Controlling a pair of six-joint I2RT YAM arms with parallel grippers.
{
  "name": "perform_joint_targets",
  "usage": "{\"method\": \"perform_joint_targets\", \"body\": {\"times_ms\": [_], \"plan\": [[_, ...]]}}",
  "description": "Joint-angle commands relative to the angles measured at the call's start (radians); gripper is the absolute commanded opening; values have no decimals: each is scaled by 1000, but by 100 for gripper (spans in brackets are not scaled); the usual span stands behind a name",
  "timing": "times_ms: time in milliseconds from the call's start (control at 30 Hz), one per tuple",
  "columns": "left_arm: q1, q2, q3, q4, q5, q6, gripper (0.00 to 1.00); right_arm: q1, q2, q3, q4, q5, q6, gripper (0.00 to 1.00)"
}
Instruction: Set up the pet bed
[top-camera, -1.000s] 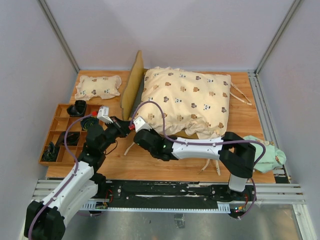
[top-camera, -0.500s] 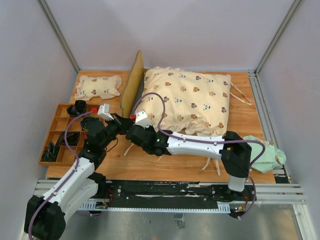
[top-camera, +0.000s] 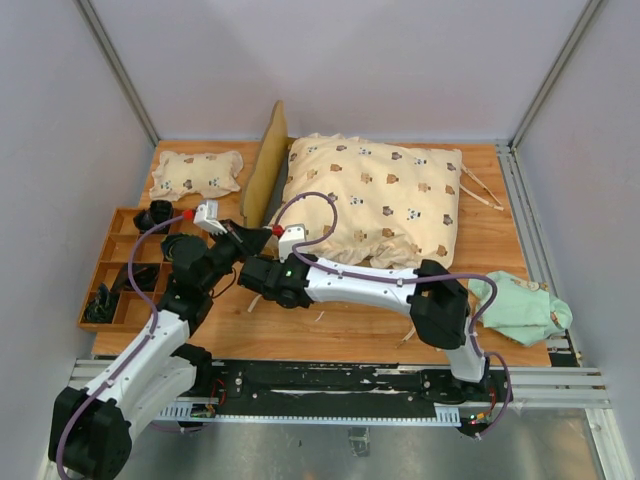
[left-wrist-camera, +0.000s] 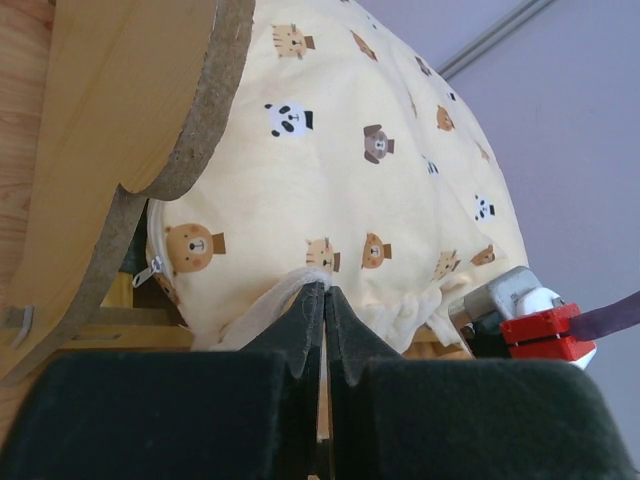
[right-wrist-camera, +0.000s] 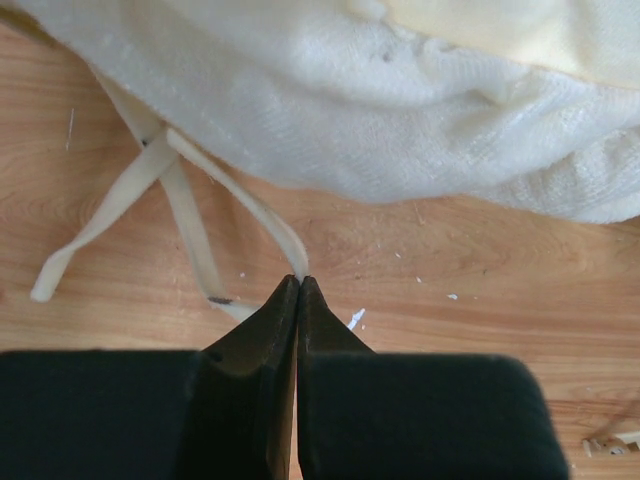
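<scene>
The pet bed shows its light-wood wavy headboard (top-camera: 264, 168) standing on edge; it fills the upper left of the left wrist view (left-wrist-camera: 130, 100). A thick cream bear-print cushion (top-camera: 375, 200) covers the rest of the frame. My left gripper (top-camera: 258, 238) is at the cushion's near left corner, shut on a white fabric strap (left-wrist-camera: 268, 305) coming off the cushion (left-wrist-camera: 340, 170). My right gripper (top-camera: 252, 274) is just below it, low over the table, shut on a cream tie ribbon (right-wrist-camera: 268, 225) that hangs from the cushion's white underside (right-wrist-camera: 400, 120).
A small ruffled bear-print quilt (top-camera: 196, 173) lies at the back left. A wooden compartment tray (top-camera: 112, 262) with dark items sits at the left edge. A green cloth (top-camera: 522, 306) lies at the front right. More ties trail off the cushion's right corner (top-camera: 480, 188).
My right arm has swung left along the front of the bed, uncovering more of the green cloth. My left gripper has shifted slightly up and back.
</scene>
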Motion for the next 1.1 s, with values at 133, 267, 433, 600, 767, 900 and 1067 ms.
{"method": "perform_joint_targets", "body": {"times_ms": [133, 267, 433, 600, 767, 900, 1067], "plan": [[7, 18, 21, 49, -25, 9, 4, -7, 111, 125, -78, 116, 19, 0], [6, 28, 19, 57, -20, -10, 4, -23, 130, 126, -52, 135, -12, 0], [6, 31, 10, 61, -26, -32, 4, -25, 97, 40, 182, 157, -223, 0], [6, 30, -3, 63, -31, -49, 4, -37, 63, -86, 465, 97, -435, 0], [5, 43, -4, 62, -32, -61, 3, -49, 74, -123, 574, 86, -552, 0], [6, 49, -4, 62, -27, -69, 4, -55, 25, -216, 674, 77, -599, 0], [6, 34, -1, 44, -9, -75, 16, -72, -4, -349, 967, -76, -883, 0]]}}
